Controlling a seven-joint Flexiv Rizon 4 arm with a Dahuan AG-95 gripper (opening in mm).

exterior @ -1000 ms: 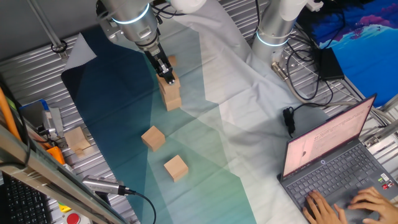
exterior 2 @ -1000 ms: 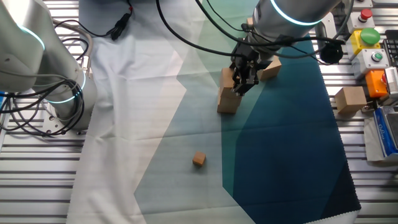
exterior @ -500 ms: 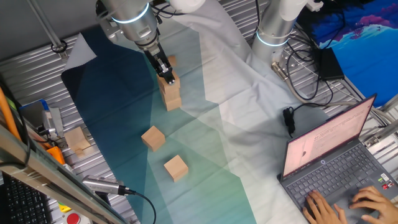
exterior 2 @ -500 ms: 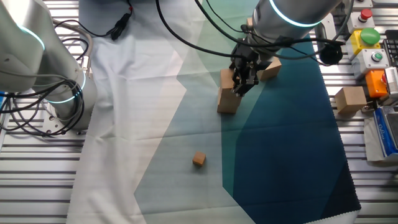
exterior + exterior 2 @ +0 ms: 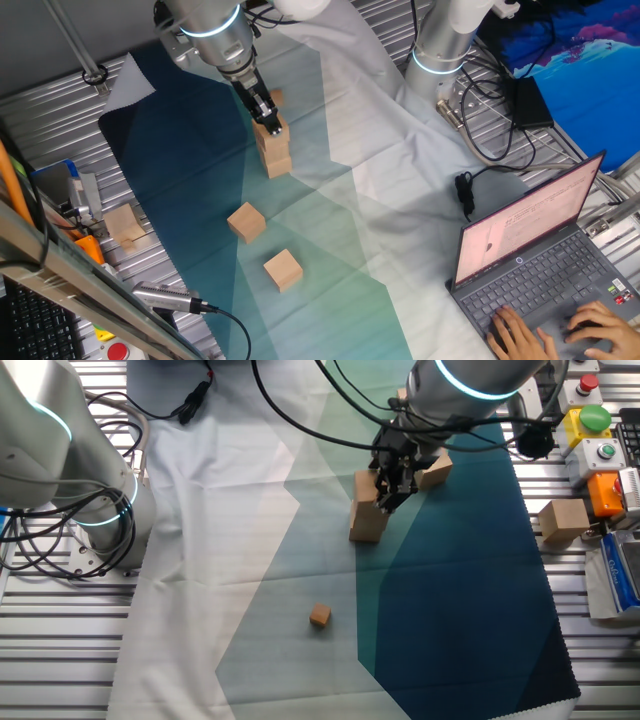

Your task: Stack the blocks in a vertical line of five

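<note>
1. Nearest in one fixed view, a loose block (image 5: 283, 270) lies flat on the teal cloth (image 5: 180, 170) at about 6 o'clock from the stack, well apart from it and not yet used.
2. A second loose block (image 5: 246, 221) sits just beyond it, also flat on the cloth, between the first one and the stack.
3. Further back stands the stack (image 5: 273, 152): three blocks high as far as I can tell, each resting on the one below (image 5: 365, 524).
4. The hand (image 5: 266, 113) is at the top of the stack, its fingers straddling the top block; whether they grip it or have let go, I cannot tell.
5. Behind the stack, at about 12 o'clock, a much smaller cube lies on the cloth, partly hidden by the arm.
6. Judged from this, three of five are placed and two remain: the two near blocks.
7. The much smaller cube (image 5: 319, 617) on the cloth and a boxy wooden piece (image 5: 125, 225) at the desk's edge look like no part of the job.
</note>
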